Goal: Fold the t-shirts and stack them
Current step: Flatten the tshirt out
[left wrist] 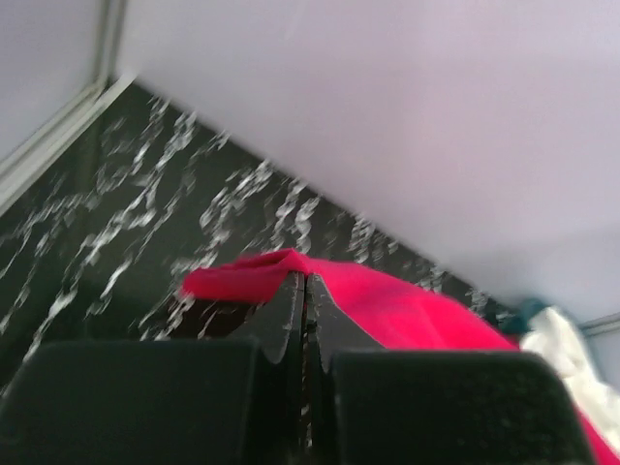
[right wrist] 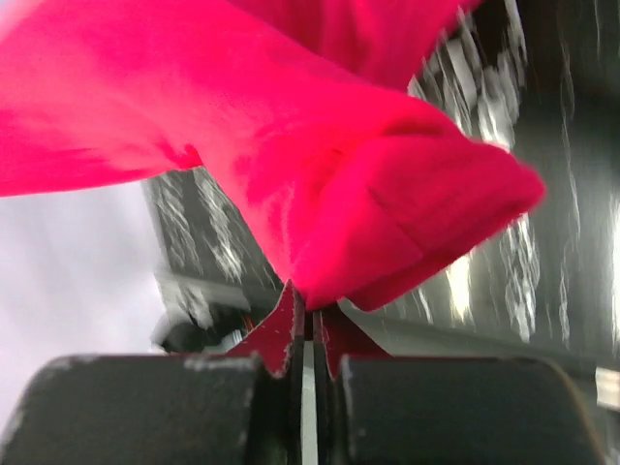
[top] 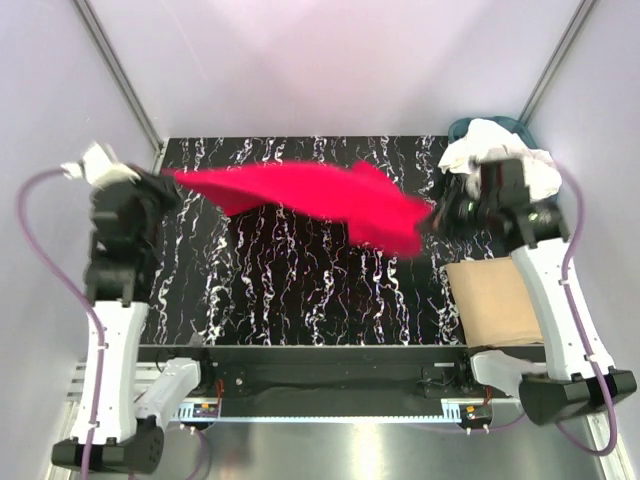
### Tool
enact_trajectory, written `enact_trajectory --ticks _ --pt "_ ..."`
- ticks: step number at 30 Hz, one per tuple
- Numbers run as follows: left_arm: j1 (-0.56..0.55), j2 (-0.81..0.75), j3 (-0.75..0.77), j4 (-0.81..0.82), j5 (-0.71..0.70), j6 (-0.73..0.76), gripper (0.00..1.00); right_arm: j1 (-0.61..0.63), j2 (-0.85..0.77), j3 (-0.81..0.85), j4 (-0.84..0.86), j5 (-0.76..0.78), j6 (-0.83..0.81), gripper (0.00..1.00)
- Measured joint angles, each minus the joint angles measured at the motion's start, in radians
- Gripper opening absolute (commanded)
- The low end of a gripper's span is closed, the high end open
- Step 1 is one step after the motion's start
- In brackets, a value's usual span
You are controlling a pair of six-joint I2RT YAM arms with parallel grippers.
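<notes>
**L gripper**: jaws pressed together, pinching an edge of the red t-shirt. Far-left corner of table, raised off the top.

**R gripper**: jaws pressed together, pinching a bunched fold of the same shirt. Right side, just near of the basket.

**Red t-shirt:** plain bright red, soft knit, matte. Held in the air between both grippers, spanning approx. left to right over the far half of the table. Loose belly of cloth hanging lower toward the right end. Motion-blurred in all views, so exact outline hard to tell.

**Cream-white t-shirts**: crumpled heap, soft cloth, piled in and over the basket at far right corner. Count not clear.

**Basket:** teal, round rim, mostly hidden under the heap.

**Folded t-shirt**: flat, tan, rectangular. Near-right on the table, partly under the R arm.

**Table:** rectangular, glossy black top w/ white marble-like veining.

**Room:** plain pale lilac-white walls on three sides. Thin grey metal posts at both far corners.

**Misc.:** purple cables looping along white arm links.
</notes>
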Motion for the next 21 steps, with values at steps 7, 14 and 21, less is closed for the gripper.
enact_trajectory --ticks 7,14,21 --pt "-0.004 -0.101 -0.589 -0.111 -0.016 -0.142 0.01 -0.003 -0.069 -0.613 0.029 -0.085 0.059 0.00" --pt "0.011 -0.010 -0.695 -0.252 -0.027 -0.277 0.02 -0.003 0.049 -0.650 0.108 -0.081 0.002 0.00" --pt "0.044 0.202 -0.603 -0.218 -0.021 -0.235 0.02 -0.003 0.172 -0.652 0.163 -0.063 -0.045 0.00"
